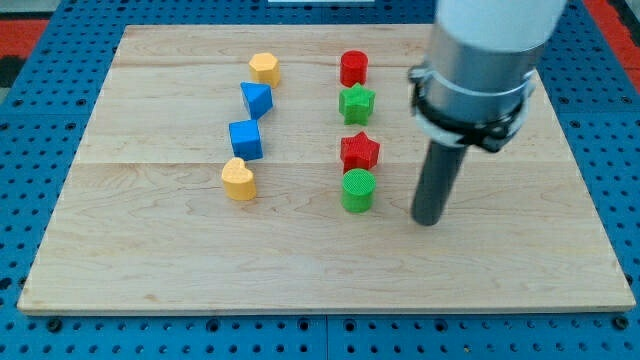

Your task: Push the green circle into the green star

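Observation:
The green circle (358, 190) sits just below the red star (360, 152) near the board's middle. The green star (357, 102) lies further toward the view's top, with the red star between it and the green circle. My tip (428, 221) rests on the board to the right of the green circle and slightly below it, with a clear gap between them. The rod rises toward the view's top into the arm's grey body (480, 60).
A red cylinder (353, 68) sits above the green star. On the left stand a yellow hexagon (265, 68), a blue triangle (256, 99), a blue cube (246, 139) and a yellow heart (239, 180). The wooden board (150, 250) lies on a blue pegboard.

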